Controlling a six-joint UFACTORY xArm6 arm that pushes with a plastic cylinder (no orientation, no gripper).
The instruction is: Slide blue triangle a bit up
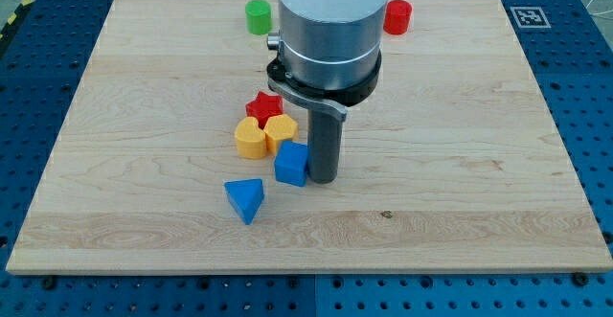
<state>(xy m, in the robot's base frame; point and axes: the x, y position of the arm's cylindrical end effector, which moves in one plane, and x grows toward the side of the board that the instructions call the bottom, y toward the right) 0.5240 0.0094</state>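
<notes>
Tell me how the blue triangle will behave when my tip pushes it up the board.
The blue triangle looks rigid and lies flat, so it probably slides rather than tips. Its angled sides may make it rotate under an off-centre push. My tip now sits beside the blue cube.

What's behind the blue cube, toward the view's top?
Behind the blue cube sit two yellow blocks and, further up, a red star. My tip stands at the cube's right. The arm body hides the board beyond.

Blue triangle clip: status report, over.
My tip beside blue cube, up-right of blue triangle, not touching it. Cube and yellow blocks above triangle's path.
</notes>
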